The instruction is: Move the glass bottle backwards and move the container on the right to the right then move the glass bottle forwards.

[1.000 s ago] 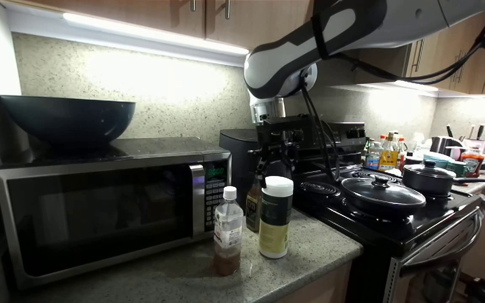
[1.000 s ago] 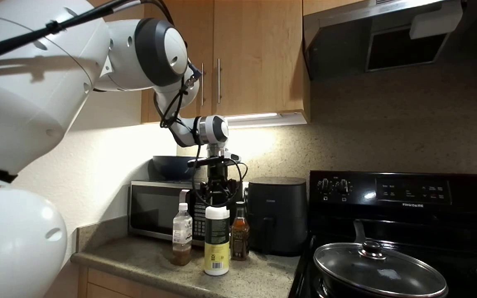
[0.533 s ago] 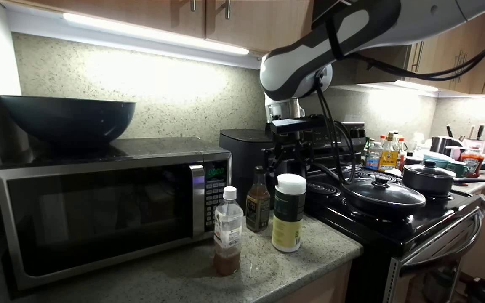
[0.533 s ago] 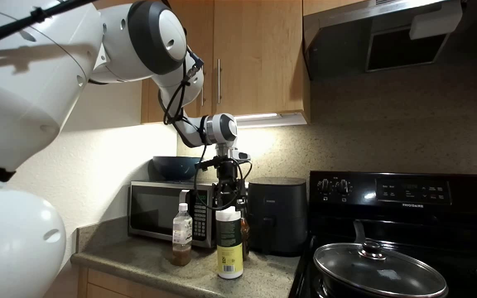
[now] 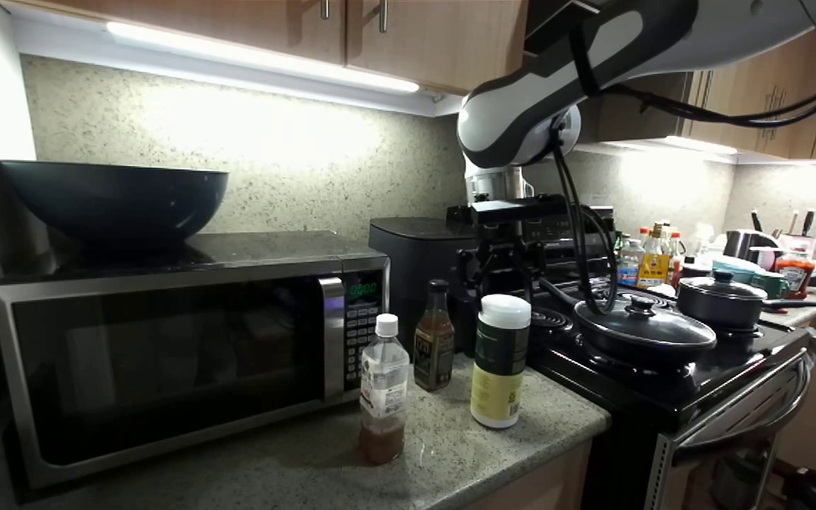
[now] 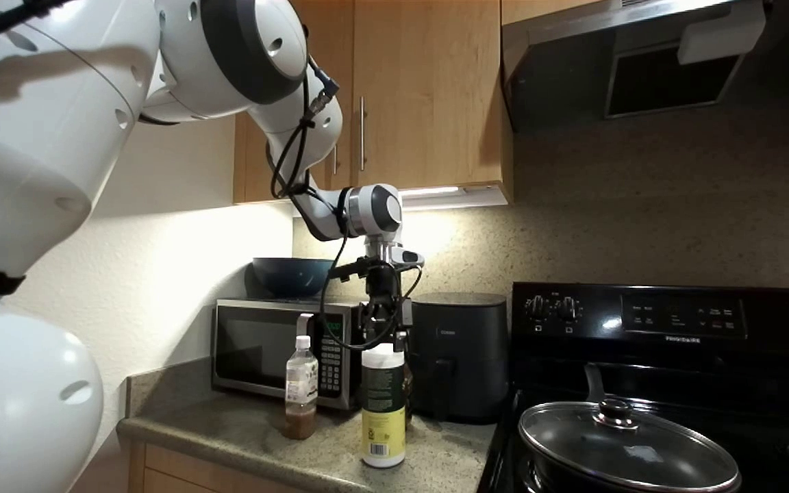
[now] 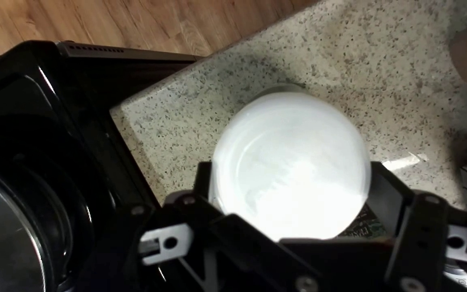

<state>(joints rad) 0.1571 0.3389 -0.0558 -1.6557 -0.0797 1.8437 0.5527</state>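
The container [image 5: 500, 361], a jar with a white lid and a dark-and-yellow body, stands near the counter's front edge. My gripper [image 7: 292, 178] has closed around its lid, with a finger against either side in the wrist view. Whether the base touches the counter, I cannot tell. Behind the container and to its left in an exterior view, the dark brown glass bottle [image 5: 434, 347] stands upright, apart from it. Only a sliver of the glass bottle [image 6: 408, 394] shows past the container [image 6: 383, 411] in an exterior view. Its label [image 7: 363, 225] peeks out under the lid's edge in the wrist view.
A clear bottle with a white cap [image 5: 384, 397] is left of the container, before the microwave [image 5: 188, 354]. The air fryer [image 6: 459, 356] stands behind. Beyond the counter edge is the stove, bearing a lidded pan [image 5: 642, 333].
Gripper and container have travelled together to the right and toward the counter's front. The glass bottle stayed put; it shows fully in an exterior view and is mostly covered in an exterior view.
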